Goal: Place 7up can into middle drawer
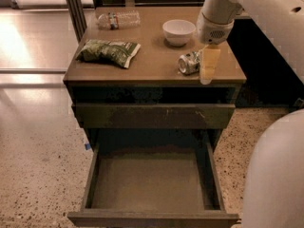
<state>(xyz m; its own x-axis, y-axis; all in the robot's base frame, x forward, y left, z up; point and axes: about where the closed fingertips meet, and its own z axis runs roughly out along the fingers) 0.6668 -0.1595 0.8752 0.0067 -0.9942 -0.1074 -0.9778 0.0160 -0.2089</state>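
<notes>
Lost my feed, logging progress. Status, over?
Gripper low beside the small silvery-green aluminium can. Can lying on wooden cabinet top. Wide grey-floored drawer open below, nothing blocking it.

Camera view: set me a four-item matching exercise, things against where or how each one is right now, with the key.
Things
1. 7up can
2. green snack bag
3. middle drawer
4. hand

Place or state
A. pulled open under the cabinet top
B. on its side near the white bowl
C. left part of the cabinet top
D. at the top's front right corner, beside the can

Pairs: 1-B, 2-C, 3-A, 4-D
</notes>
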